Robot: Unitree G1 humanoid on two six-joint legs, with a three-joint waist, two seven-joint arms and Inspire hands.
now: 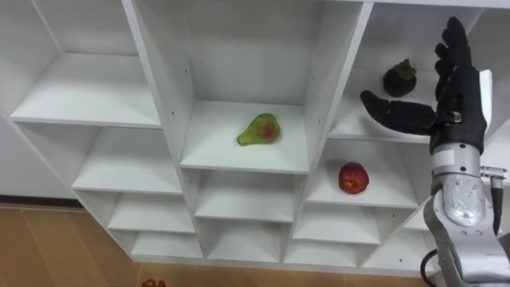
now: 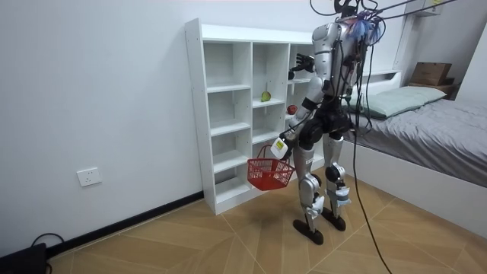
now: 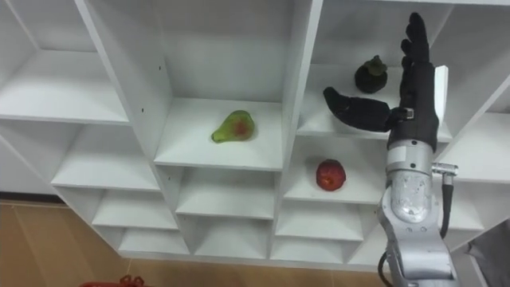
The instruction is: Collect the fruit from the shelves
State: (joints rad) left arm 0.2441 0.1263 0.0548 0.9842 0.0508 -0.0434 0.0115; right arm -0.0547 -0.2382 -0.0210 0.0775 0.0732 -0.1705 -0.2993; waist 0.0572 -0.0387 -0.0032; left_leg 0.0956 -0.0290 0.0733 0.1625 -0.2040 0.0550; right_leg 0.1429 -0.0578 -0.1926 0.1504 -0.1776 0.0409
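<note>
Up at the upper right shelf of the closet, our right hand spreads its fingers wide beside the dark fruit; our left hand grips the red basket.

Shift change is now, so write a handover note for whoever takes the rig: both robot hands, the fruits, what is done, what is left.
The right robot hand is open and holds nothing, raised before the right column of the white shelf unit, beside the dark round fruit.
The left robot hand is low at the robot's side, shut on the handle of the red wire basket.
The dark round fruit lies on the upper right shelf, the red apple on the shelf below it, and the green pear in the middle column.
Done: the robot stands at the shelves; the basket's contents cannot be seen.
Left: all three fruits, probably the dark one first.
</note>
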